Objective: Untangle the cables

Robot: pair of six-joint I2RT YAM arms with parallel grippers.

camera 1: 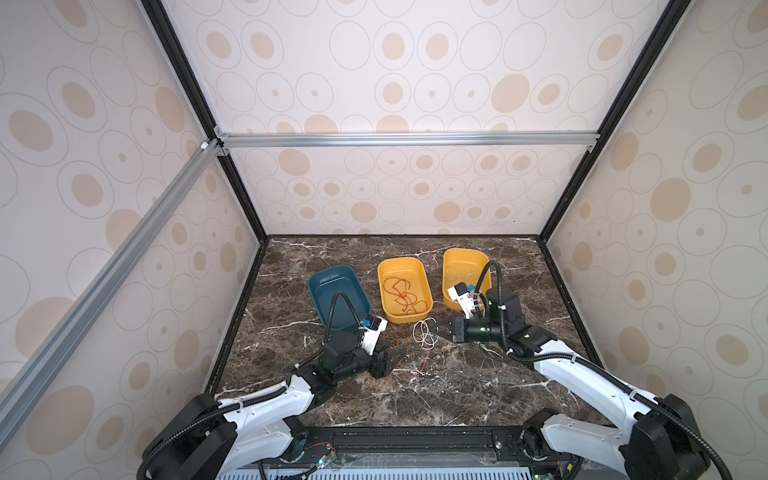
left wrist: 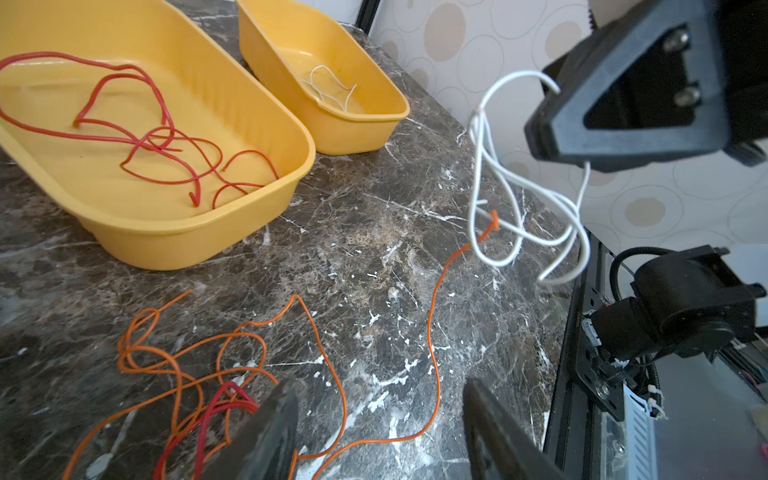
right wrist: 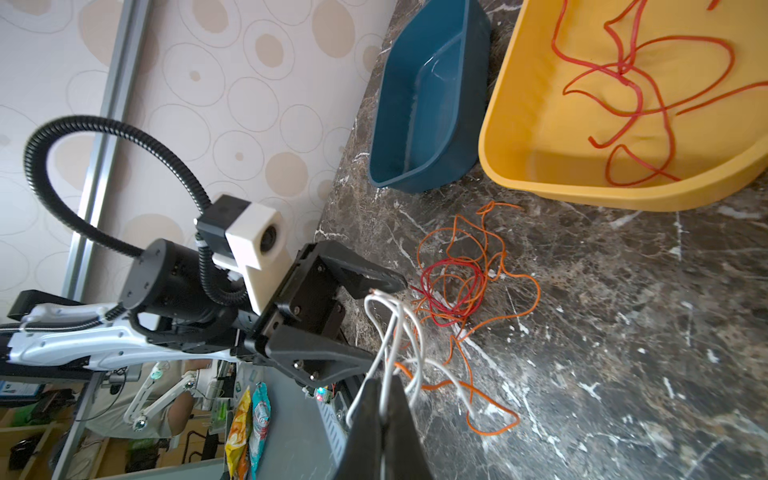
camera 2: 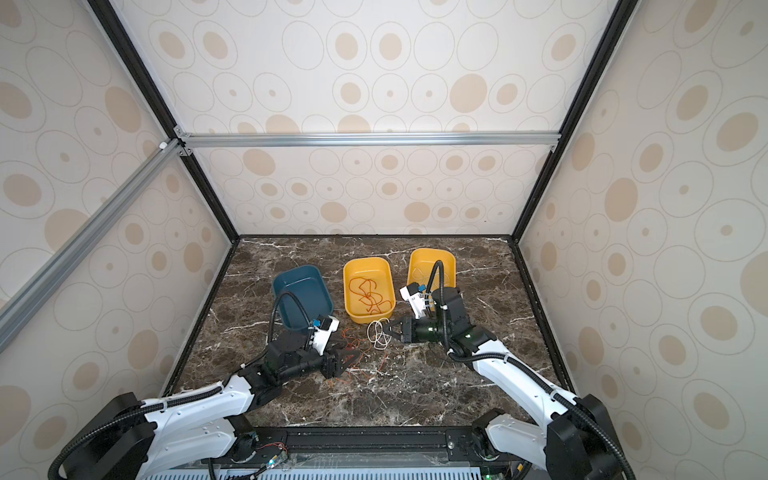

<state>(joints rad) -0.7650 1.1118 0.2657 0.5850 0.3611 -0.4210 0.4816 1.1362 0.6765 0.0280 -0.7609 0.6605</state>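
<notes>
right wrist | right gripper [right wrist: 385,388] pinches looped white cable [right wrist: 390,340] | left gripper [left wrist: 378,388] spread

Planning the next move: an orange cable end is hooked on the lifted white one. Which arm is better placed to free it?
Left, probably. The left gripper is open beside the orange cable on the table; the right gripper is shut on the white cable, holding it up.

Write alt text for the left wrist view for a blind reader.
The right claw, shut, holds a white cable above the marble table, with the end of an orange cable caught in its loops. The orange cable trails to a tangle with a red cable by the open left claw; a yellow tray holding red cables stands beyond.
</notes>
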